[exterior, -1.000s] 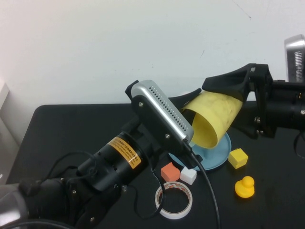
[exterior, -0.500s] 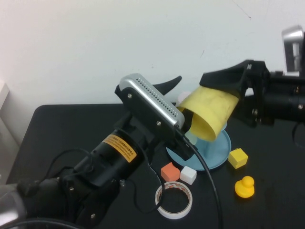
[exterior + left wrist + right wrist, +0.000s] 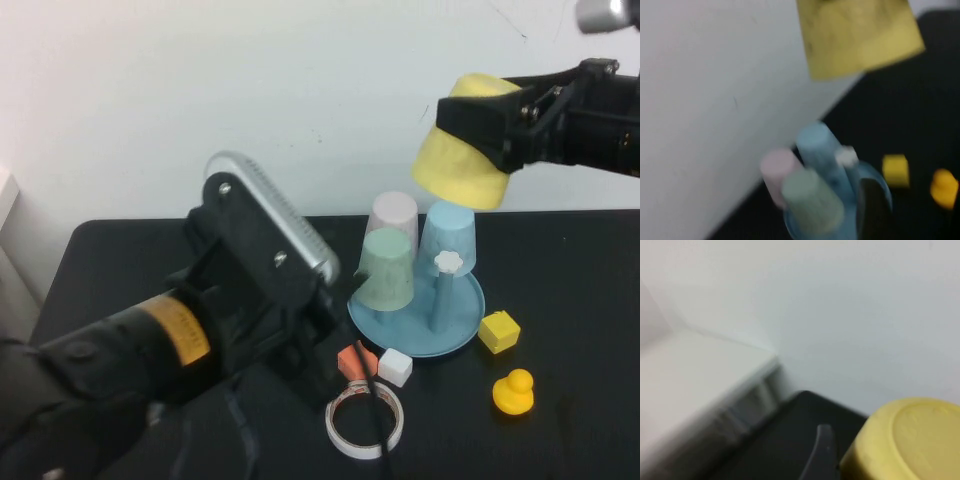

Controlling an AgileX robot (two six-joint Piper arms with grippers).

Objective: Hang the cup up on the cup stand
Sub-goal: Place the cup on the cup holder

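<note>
Clamped on the yellow cup (image 3: 467, 142), your right gripper (image 3: 492, 130) holds it high in the air at the far right of the high view, above and apart from everything on the table. Your left gripper shows just left of the pale green cup in the high view, its jaws open, though you cannot tell just how far or whether they are moving; the bulk of your left arm (image 3: 180, 340) fills the near left of the high view, over the black table (image 3: 570, 420).

Nearest to you on the table lies a roll of white tape (image 3: 366, 422), flat, just beside the arm. Slightly farther are an orange block (image 3: 356, 359) and a white block (image 3: 396, 367), side by side and close to the rim of the cup stand (image 3: 462, 335). To the right you have a yellow rubber duck (image 3: 514, 391), and a little beyond it a yellow cube (image 3: 499, 331) sitting just beside the stand's rim.

On the stand, one peg with a white flower cap (image 3: 449, 264) stands bare on the right side. A pale green cup (image 3: 386, 269) hangs upside down on the near left, a light blue cup (image 3: 449, 233) upside down behind the bare peg, and a pale pink cup (image 3: 394, 214) upside down at the far left.

The yellow cup is tilted, closed base up and to the right, mouth facing down toward the stand; it hangs over the light blue cup without touching it. In the right wrist view you see its flat base (image 3: 922, 427) close up against the white wall (image 3: 840, 300).
</note>
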